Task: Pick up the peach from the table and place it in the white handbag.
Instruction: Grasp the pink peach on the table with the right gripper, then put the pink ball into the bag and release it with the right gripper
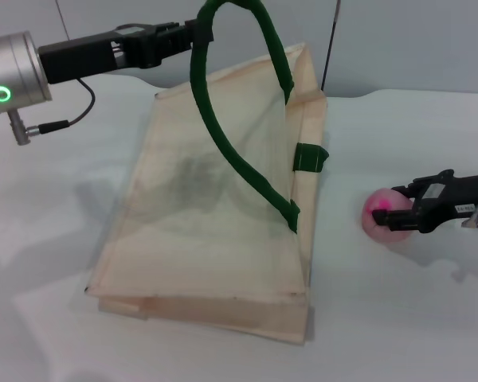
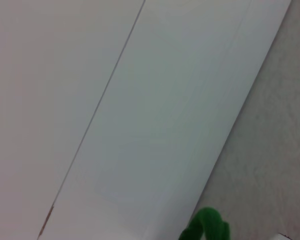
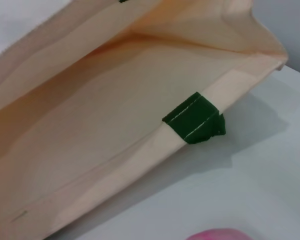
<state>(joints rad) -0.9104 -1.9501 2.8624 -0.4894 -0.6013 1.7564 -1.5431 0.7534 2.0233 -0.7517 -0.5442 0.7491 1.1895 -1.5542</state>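
The white handbag [image 1: 215,207] lies on the table, its upper side lifted so the mouth faces right. My left gripper [image 1: 193,33] is shut on one dark green handle [image 1: 223,119] and holds it up at the back; a bit of that handle shows in the left wrist view [image 2: 206,227]. The peach [image 1: 376,219], pale pink with a magenta patch, rests on the table right of the bag. My right gripper [image 1: 400,208] is at the peach with its fingers still open and closing on either side of it. The right wrist view shows the bag's open mouth [image 3: 115,100] and the top of the peach [image 3: 220,234].
The second green handle is folded at the bag's right edge as a short loop [image 1: 311,157] [image 3: 194,117]. The white table [image 1: 414,318] spreads around the bag. A grey wall stands behind.
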